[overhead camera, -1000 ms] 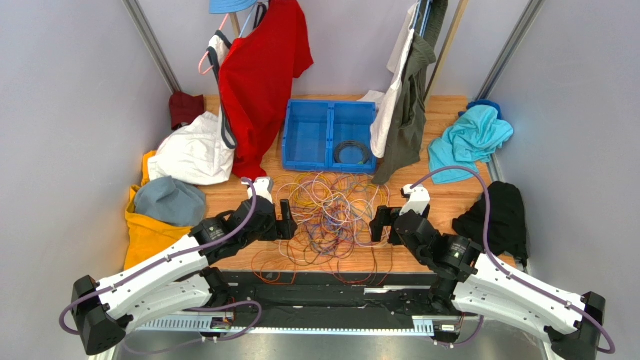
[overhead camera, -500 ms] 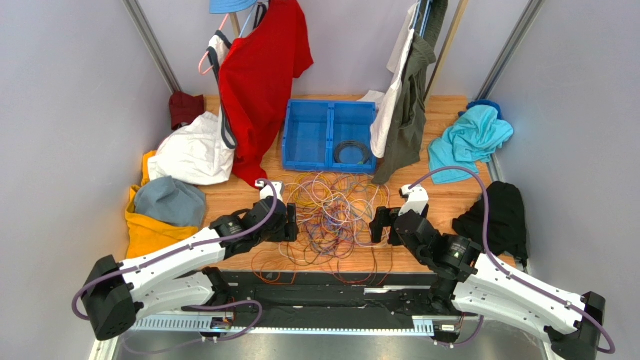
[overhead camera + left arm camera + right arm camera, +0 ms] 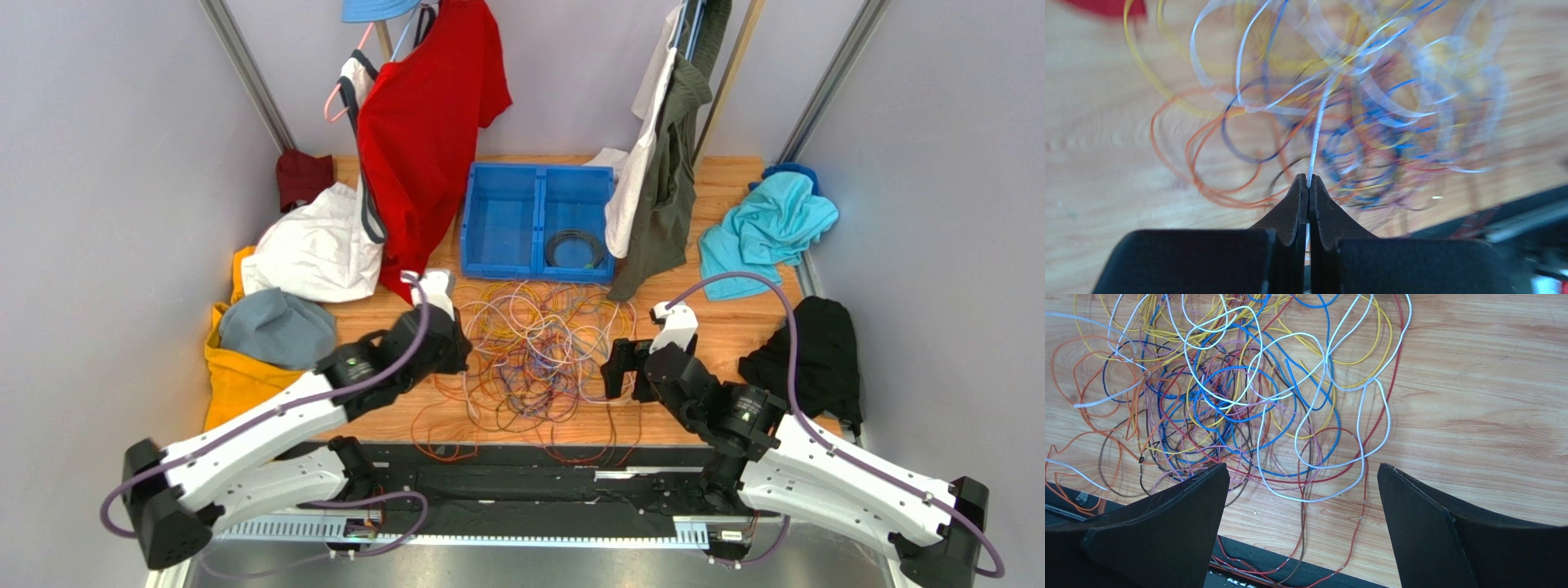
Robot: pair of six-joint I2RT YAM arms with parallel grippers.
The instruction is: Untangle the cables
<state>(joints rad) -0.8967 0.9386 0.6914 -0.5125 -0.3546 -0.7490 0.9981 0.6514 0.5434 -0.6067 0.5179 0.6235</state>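
The cables (image 3: 540,355) lie as one loose tangle of orange, yellow, blue, purple, red and white loops on the wooden table, between my two grippers. At the tangle's left edge my left gripper (image 3: 454,353) is shut on a single white cable (image 3: 1318,122). That cable runs taut from the fingertips (image 3: 1300,190) up into the blurred tangle (image 3: 1389,122). At the right edge my right gripper (image 3: 623,368) stands wide open and holds nothing. In the right wrist view the gripper (image 3: 1303,471) hovers just above the tangle's (image 3: 1247,398) near loops. Some red and brown strands hang over the table's front edge.
A blue two-compartment bin (image 3: 503,263) stands behind the tangle, a black coiled ring (image 3: 574,250) in its right half. Clothes ring the table: a hanging red shirt (image 3: 429,123), white cloth (image 3: 313,251), grey hat (image 3: 276,328), teal cloth (image 3: 767,227), black cloth (image 3: 816,355).
My left gripper reached into the tangle's left edge and closed on a white cable. The right arm stayed still and open.
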